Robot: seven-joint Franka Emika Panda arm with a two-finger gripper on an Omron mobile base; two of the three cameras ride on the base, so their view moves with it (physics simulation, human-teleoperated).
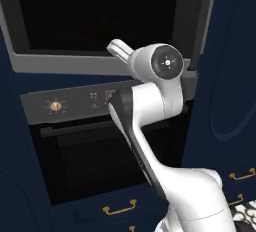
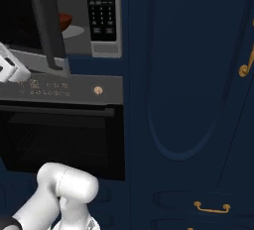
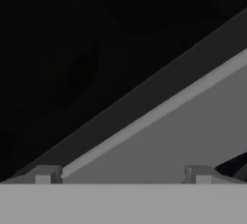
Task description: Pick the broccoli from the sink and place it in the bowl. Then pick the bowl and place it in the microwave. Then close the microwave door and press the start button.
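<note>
The microwave door (image 1: 100, 11) stands part-way open, its black glass and grey frame facing me. Seen from the right, the door (image 2: 47, 26) is at a slant. Behind it the microwave (image 2: 79, 40) cavity shows the reddish-brown bowl (image 2: 65, 20) on the pale turntable, with the button panel (image 2: 101, 8) to the right. My white hand (image 1: 120, 50) is up against the door's lower frame. The gripper (image 3: 123, 175) is open, its fingertips (image 3: 47, 175) wide apart with nothing between them, close to the grey frame and dark glass. The broccoli and the sink are out of view.
Below the microwave sits a black oven (image 1: 75, 151) with a knob (image 1: 56, 106) and a horizontal bar handle (image 1: 75, 128). Dark blue cabinets (image 2: 188, 100) with brass pulls (image 2: 212, 207) stand to the right and below.
</note>
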